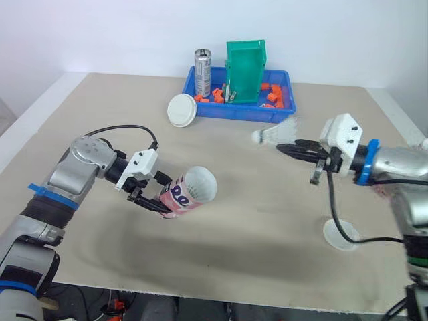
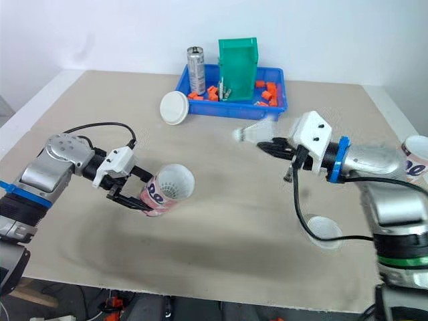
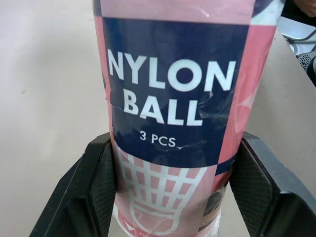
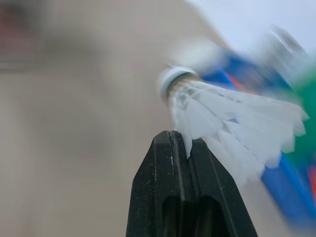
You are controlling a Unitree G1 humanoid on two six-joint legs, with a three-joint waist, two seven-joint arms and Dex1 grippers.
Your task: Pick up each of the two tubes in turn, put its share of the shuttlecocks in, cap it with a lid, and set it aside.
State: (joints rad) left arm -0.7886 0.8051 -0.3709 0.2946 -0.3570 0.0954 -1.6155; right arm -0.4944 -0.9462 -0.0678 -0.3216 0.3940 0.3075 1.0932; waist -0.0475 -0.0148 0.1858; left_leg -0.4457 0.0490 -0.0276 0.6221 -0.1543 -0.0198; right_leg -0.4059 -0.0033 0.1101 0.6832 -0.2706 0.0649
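My left gripper [image 1: 159,195] is shut on a pink and navy tube [image 1: 188,190] marked "NYLON BALL" [image 3: 173,98]. The tube is held tilted above the table, its open white mouth facing right. To the right, my right gripper [image 1: 291,147] is shut on the feather skirt of a white shuttlecock [image 1: 274,136], cork end pointing left toward the tube, with a gap between them. The right wrist view shows the shuttlecock [image 4: 217,108] pinched at the fingertips. A second tube [image 2: 418,157] stands at the far right edge. One white lid [image 1: 181,110] lies by the tray, another lid [image 1: 340,235] near the front right.
A blue tray [image 1: 200,109] at the back holds a green bin [image 1: 246,70], a silver can [image 1: 202,72] and small orange pieces. Cables hang from both wrists. The tan table [image 1: 254,200] is bare between the arms.
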